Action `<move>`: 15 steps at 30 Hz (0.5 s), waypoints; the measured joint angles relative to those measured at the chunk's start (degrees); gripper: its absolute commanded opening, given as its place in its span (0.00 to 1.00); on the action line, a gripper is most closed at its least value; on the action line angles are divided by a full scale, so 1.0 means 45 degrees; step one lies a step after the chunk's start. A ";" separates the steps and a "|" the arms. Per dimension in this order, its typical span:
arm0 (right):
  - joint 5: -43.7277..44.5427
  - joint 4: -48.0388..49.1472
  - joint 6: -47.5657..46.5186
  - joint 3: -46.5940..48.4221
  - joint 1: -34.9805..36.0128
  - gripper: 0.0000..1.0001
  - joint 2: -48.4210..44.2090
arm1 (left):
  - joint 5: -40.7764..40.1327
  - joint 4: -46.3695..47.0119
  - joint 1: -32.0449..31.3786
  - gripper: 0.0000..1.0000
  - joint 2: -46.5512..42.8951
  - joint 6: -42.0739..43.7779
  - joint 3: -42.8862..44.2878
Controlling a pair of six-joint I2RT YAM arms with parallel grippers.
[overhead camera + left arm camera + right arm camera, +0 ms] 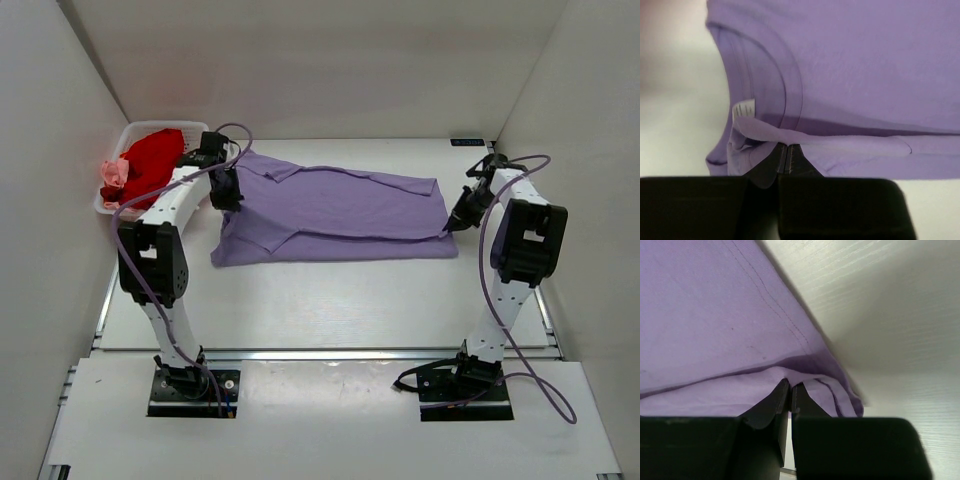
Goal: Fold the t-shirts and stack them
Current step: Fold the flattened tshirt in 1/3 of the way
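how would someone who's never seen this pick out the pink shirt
On the table, find the white basket in the far left corner. Inside, the pink shirt is the small pale bundle at the basket's left edge, next to a larger bright red shirt. The lavender t-shirt lies partly folded on the table instead.

On the table [330,300] with the partly folded t-shirt [340,210], collar end between the fingertips of the left gripper [785,159], hem corner between those of the right gripper [790,390], and, just left of and behind the left fingertips, the basket [150,125] holding a bunched t-shirt [155,160] and, further left, a smaller crumpled t-shirt [113,173].
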 measured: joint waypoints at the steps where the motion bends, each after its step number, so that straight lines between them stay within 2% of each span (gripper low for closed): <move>1: -0.0029 0.0015 0.0039 0.0000 -0.0005 0.06 0.0029 | 0.0000 0.0063 0.0024 0.09 0.0155 -0.0034 0.0233; 2: -0.0053 0.0049 0.0107 0.0000 -0.0005 0.17 0.0049 | 0.0000 0.0223 0.0058 0.32 0.0262 -0.0034 0.0398; 3: -0.0073 0.0136 0.0233 -0.0015 -0.0005 0.23 0.0044 | -0.0005 0.0359 0.0097 0.41 0.0325 -0.0005 0.0491; 5: -0.0112 0.0651 0.0325 -0.0267 -0.0005 0.24 -0.0141 | -0.0010 0.0549 0.0189 0.42 0.0374 -0.0209 0.0636; 8: -0.0243 0.1919 0.0675 -0.1462 -0.0039 0.25 -0.1035 | -0.0024 0.0840 0.0374 0.53 0.0350 -0.0379 0.0709; 12: -0.0593 0.3376 0.1447 -0.3555 -0.0355 0.25 -0.3152 | -0.0087 0.1423 0.0568 0.53 -0.0034 -0.0607 0.0000; 15: -0.0597 0.3910 0.1661 -0.3959 -0.0612 0.27 -0.4017 | -0.0117 0.1651 0.0568 0.53 -0.0753 -0.0714 -0.0962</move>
